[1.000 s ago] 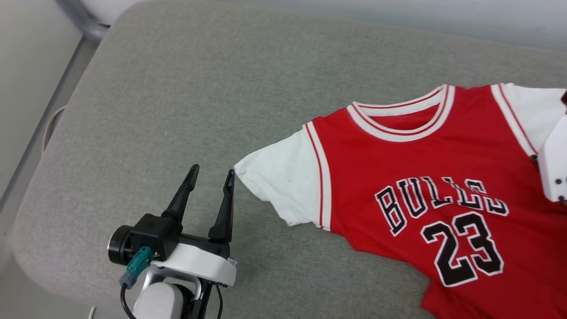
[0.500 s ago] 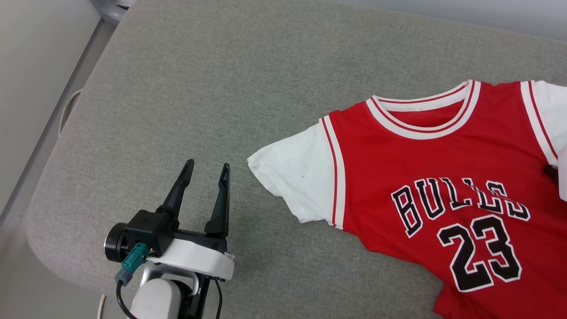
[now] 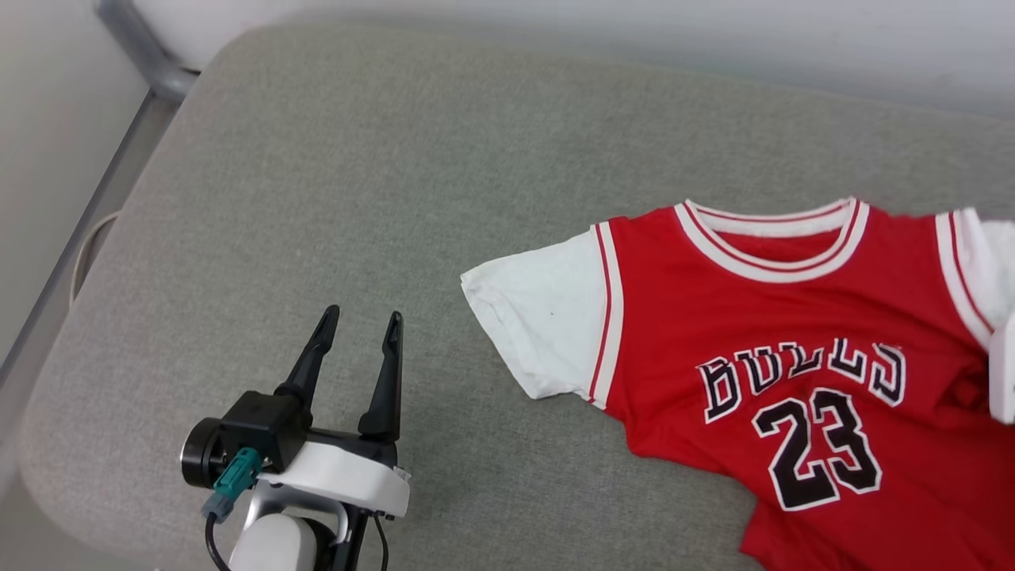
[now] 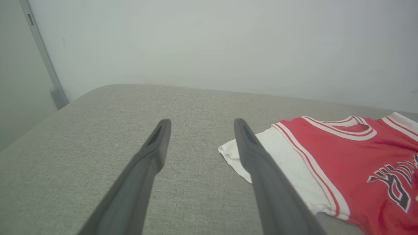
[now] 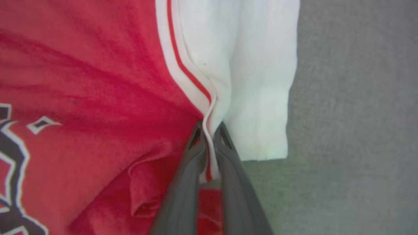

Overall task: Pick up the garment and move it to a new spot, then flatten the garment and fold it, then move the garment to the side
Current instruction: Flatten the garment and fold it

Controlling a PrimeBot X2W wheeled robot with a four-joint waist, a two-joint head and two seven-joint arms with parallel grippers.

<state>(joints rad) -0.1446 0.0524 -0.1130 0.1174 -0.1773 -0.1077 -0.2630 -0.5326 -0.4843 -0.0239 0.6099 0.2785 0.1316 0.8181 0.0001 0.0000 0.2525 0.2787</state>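
Right pincer (image 5: pixel 209 129) has clamped the garment (image 3: pixel 793 317); left pincer (image 3: pixel 361 316) gapes empty above cushion (image 3: pixel 396 159).

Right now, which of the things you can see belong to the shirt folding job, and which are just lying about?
Job:
- jersey, face up
- right gripper, shut on the jersey's sleeve seam
- left gripper, open, beside the other sleeve, not touching it

Just there:
- grey pad under the jersey
- metal post
- wall
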